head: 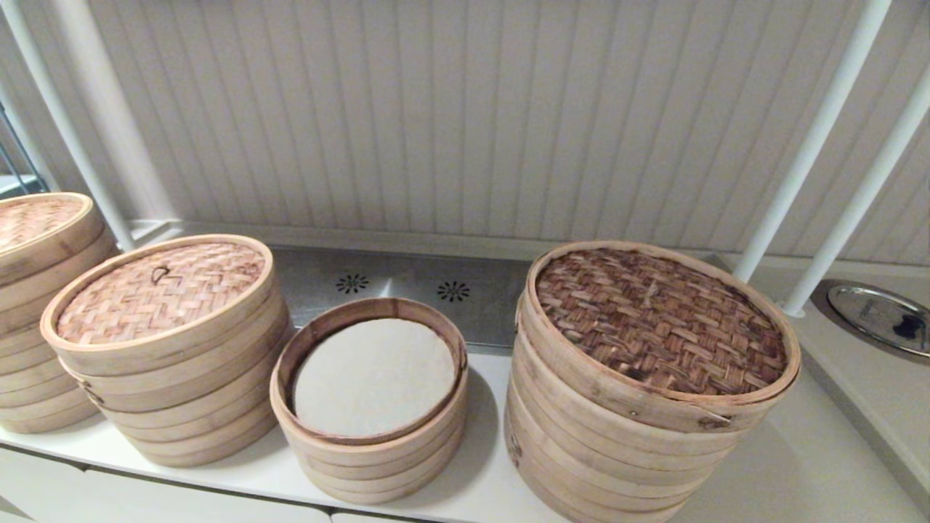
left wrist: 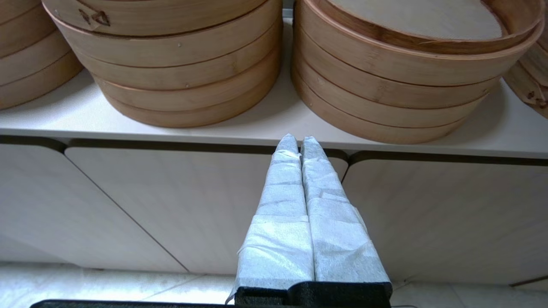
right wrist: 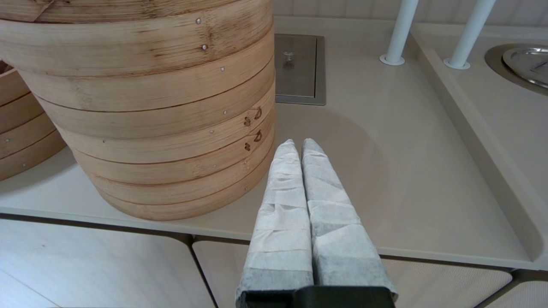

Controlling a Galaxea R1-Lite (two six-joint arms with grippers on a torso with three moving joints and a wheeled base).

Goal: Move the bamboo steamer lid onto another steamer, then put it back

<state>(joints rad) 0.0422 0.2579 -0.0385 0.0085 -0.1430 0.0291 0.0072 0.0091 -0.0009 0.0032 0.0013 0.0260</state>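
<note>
The bamboo steamer lid (head: 161,290), pale-rimmed with a pinkish-tan woven top and a small loop handle, rests on the medium stack (head: 182,392) left of centre. The smallest steamer (head: 370,465) stands uncovered beside it, showing its white cloth liner (head: 374,374) and brown inner rim; its wall (left wrist: 385,72) also shows in the left wrist view. My left gripper (left wrist: 299,140) is shut and empty, low in front of the counter edge, below the gap between those two stacks. My right gripper (right wrist: 298,143) is shut and empty, beside the base of the biggest stack (right wrist: 162,119).
The biggest stack with the dark brown woven lid (head: 657,319) stands on the right. Another stack (head: 36,305) sits at the far left. White poles (head: 814,138) rise at the back right, near a metal dish (head: 883,316). A metal panel (head: 407,290) lies behind the smallest steamer.
</note>
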